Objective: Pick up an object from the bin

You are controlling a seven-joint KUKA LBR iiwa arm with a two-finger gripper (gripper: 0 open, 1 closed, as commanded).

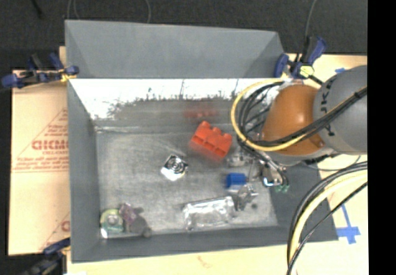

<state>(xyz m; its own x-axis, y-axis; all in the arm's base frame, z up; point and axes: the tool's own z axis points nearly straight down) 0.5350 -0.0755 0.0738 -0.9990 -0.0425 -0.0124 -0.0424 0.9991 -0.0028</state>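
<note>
Camera view gives you the grey bin (136, 144) from above, with the arm reaching in from the right under its orange cover (291, 120), looped with yellow and black cables (247, 120). You will find the gripper (248, 195) low in the right part of the bin, by the right wall. Its tip is a small, dark tangle of metal, so you cannot tell whether the pincer stands wide or narrow, and nothing can be seen held in it.

The thing closest to it is a small blue block (235, 180), just beside the gripper on its far-left side; whether they touch is not clear. On the near side, a clear plastic wrapper (207, 213) lies flat on the floor, its right end well short of the gripper.

Further off, you have a red brick (210, 140) towards the far wall, left of the orange cover, and a crumpled white-and-silver piece (174, 167) near the middle of the floor. Well apart from all this, a green and purple toy (122, 220) sits in the near left corner.
</note>
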